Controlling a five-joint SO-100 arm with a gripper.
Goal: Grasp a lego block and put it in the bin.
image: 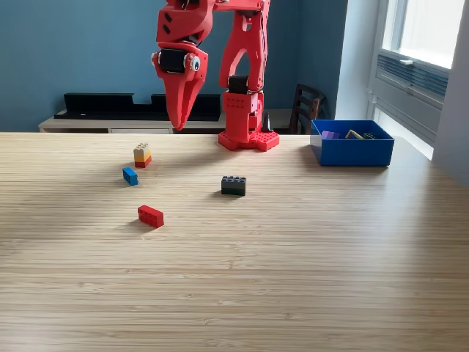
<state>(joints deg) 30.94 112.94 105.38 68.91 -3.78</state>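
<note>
Four blocky studded plastic bricks (150, 215)

Blue bin (352, 151) upright, exterior view's right; 4 lego blocks (150, 215) left on table.

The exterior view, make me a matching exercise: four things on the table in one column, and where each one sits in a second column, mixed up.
Things:
1. stacked block
2. red block
3. dark block
4. bin

Places, as the exterior view shows them:
A. far right of the table, near the window
B. nearest the camera, left of centre
C. roughly mid-table, in front of the arm's base
D. left side, just behind the small blue block

Pairs: 1-D, 2-B, 3-C, 4-A
</note>
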